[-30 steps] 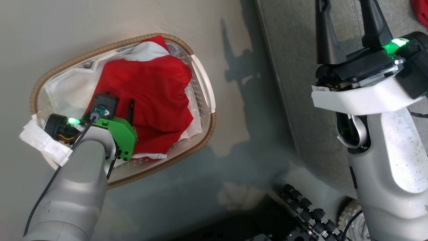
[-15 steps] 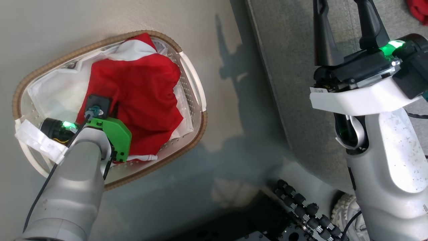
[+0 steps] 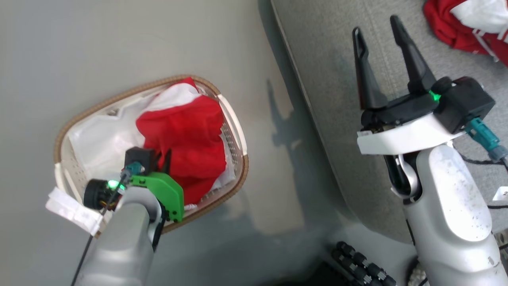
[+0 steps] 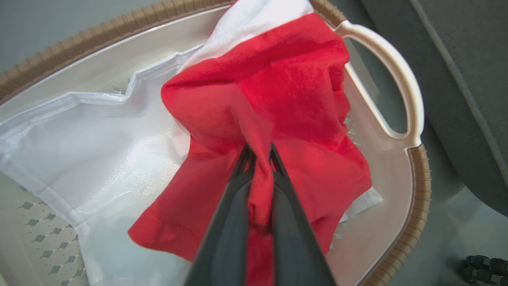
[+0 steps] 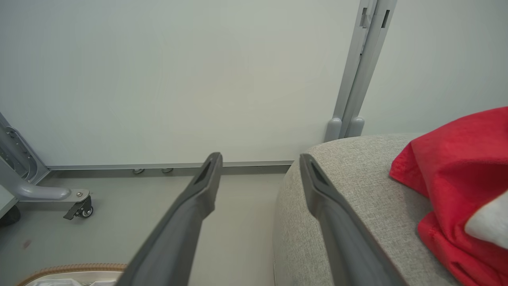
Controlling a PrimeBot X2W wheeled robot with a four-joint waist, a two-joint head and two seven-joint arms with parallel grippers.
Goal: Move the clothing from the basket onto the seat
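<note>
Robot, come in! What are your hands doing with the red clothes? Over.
Left gripper shut on red clothing in basket. Right gripper open, empty, near seat. Second red garment already on seat. White liner beside, not pinched.

Crumpled red clothing (image 4: 285,91) in cream basket (image 4: 424,186)

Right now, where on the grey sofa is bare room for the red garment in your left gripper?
Bare: on the light-grey woven sofa, the stretch between its rounded edge and the red-and-white garment lying there. The open right gripper hangs at its edge. Crowded: the corner under that garment.
</note>
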